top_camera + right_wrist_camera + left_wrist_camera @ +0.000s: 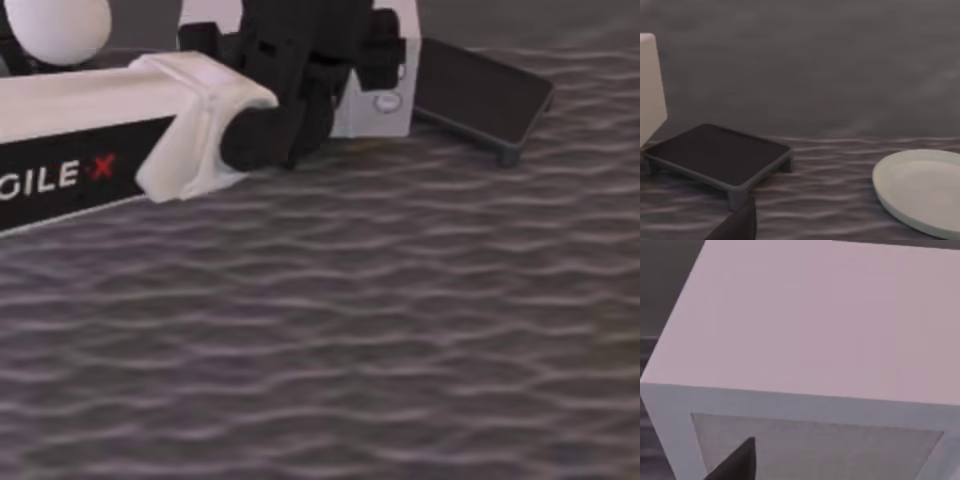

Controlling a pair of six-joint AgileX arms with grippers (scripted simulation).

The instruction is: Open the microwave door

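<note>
The light grey microwave (385, 110) stands at the back middle of the table, with a round knob (388, 102) showing on its panel. My left arm reaches across from the left, and its black gripper (300, 60) is in front of the microwave and hides most of it. In the left wrist view the microwave's flat top (815, 315) fills the picture. Below it lies the microwave door (790, 402) with its speckled window (830, 450). One dark finger (737, 465) hangs just before that window, the jaws apart and empty. The right gripper is out of the top view.
A flat black tray (480, 90) on short legs sits just right of the microwave and shows again as the tray (715, 155) in the right wrist view. A pale round plate (925, 190) lies farther right. One right finger (737, 225) hovers over bare tabletop.
</note>
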